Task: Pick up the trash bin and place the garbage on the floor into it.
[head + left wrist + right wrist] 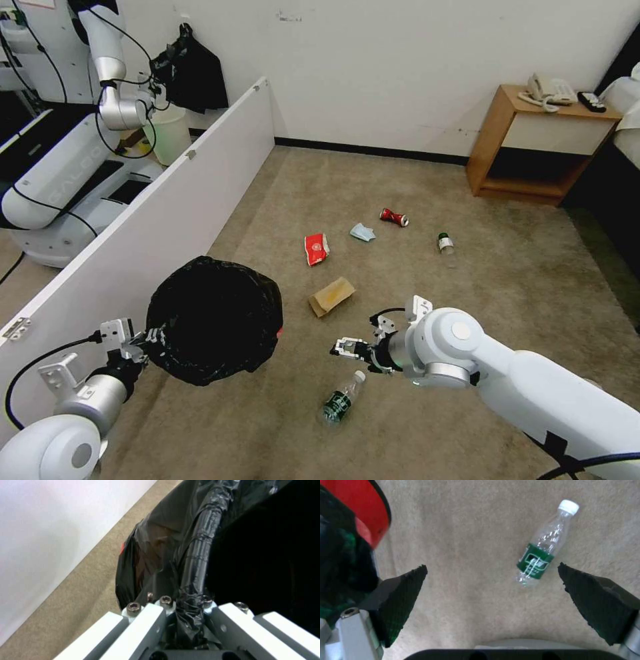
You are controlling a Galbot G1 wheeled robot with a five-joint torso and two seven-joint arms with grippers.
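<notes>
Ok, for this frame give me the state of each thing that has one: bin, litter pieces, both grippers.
Trash bin: held off the floor by its bagged rim.
Left gripper: shut on the rim.
Right gripper: open, above the carpet beside the near bottle.
Near bottle: lying flat, capped.
Far bottle: lying on the carpet.
Can: on its side.
Carton: lying flat.
Cardboard piece: lying flat.
Face mask: crumpled.

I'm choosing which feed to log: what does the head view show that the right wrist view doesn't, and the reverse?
Head view alone: the left pincer shut on the trash bin rim, plus a red can, face mask, red carton, cardboard piece and a second bottle. Right wrist view alone: the right pincer's pads spread open. Both: the nearest bottle lying on the floor.
</notes>
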